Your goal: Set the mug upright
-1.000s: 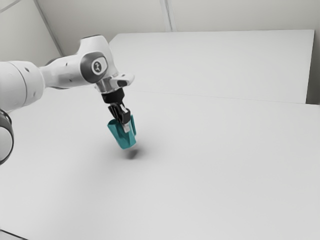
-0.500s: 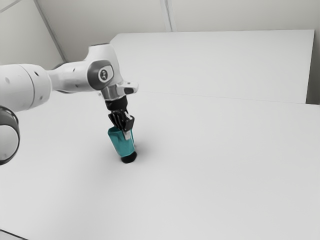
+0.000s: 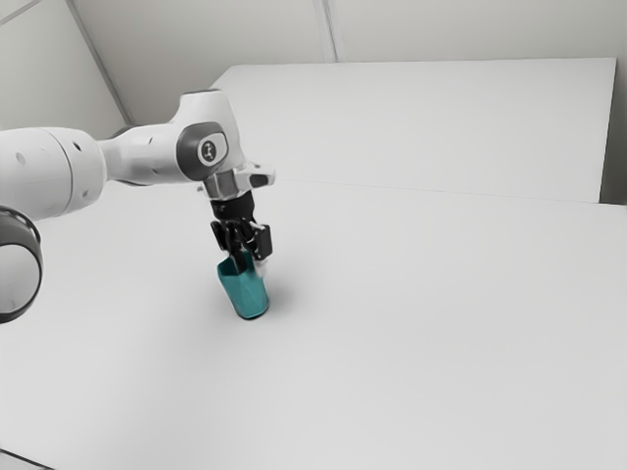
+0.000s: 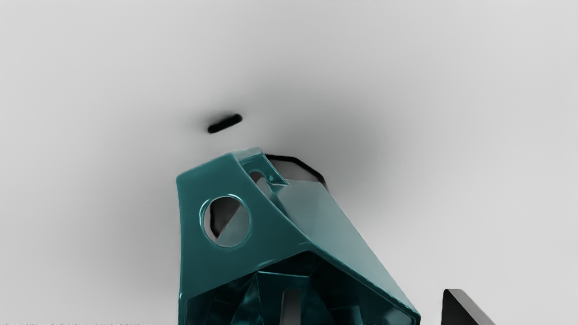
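I'm in a plain, lab-like room: pale walls [image 3: 225, 37] along the frame's top, white tabletop [image 3: 441, 343] below.

The teal mug [image 3: 246, 294] tilts, mouth toward the exterior view's eleven o'clock, base apparently touching the counter [image 3: 411, 343].

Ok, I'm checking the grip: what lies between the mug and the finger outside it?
In the wrist view, a bare strip of table separates the mug from that finger.
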Controlling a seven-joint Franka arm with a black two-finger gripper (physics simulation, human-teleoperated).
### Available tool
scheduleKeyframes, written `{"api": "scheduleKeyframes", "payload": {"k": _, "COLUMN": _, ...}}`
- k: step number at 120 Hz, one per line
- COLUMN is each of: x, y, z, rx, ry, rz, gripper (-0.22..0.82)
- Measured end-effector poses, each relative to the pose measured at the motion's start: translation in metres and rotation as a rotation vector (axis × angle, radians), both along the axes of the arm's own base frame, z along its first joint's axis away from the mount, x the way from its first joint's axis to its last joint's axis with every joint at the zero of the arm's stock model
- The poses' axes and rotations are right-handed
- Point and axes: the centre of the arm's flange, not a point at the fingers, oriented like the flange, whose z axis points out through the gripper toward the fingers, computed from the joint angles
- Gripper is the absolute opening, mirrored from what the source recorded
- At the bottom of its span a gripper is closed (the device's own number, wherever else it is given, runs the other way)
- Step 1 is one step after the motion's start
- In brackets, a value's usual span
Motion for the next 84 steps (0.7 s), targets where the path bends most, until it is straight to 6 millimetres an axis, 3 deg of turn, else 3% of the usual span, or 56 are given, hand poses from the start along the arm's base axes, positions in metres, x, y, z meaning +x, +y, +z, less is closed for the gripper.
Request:
{"api": "scheduleKeyframes", "payload": {"k": 14, "x": -0.001, "y": -0.006, "z": 0.018, "rx": 0.002, "ry": -0.029, "rz": 0.003, "gripper": 0.42}}
{"api": "scheduleKeyframes", "payload": {"k": 31, "x": -0.006, "y": -0.008, "z": 0.053, "rx": 0.007, "ry": -0.074, "rz": 0.011, "gripper": 0.51}}
{"api": "scheduleKeyframes", "payload": {"k": 68, "x": -0.005, "y": -0.002, "z": 0.147, "rx": 0.06, "ry": -0.152, "rz": 0.016, "gripper": 0.58}}
{"api": "scheduleKeyframes", "payload": {"k": 84, "x": -0.02, "y": -0.001, "z": 0.194, "rx": 0.087, "ry": -0.188, "rz": 0.037, "gripper": 0.59}}
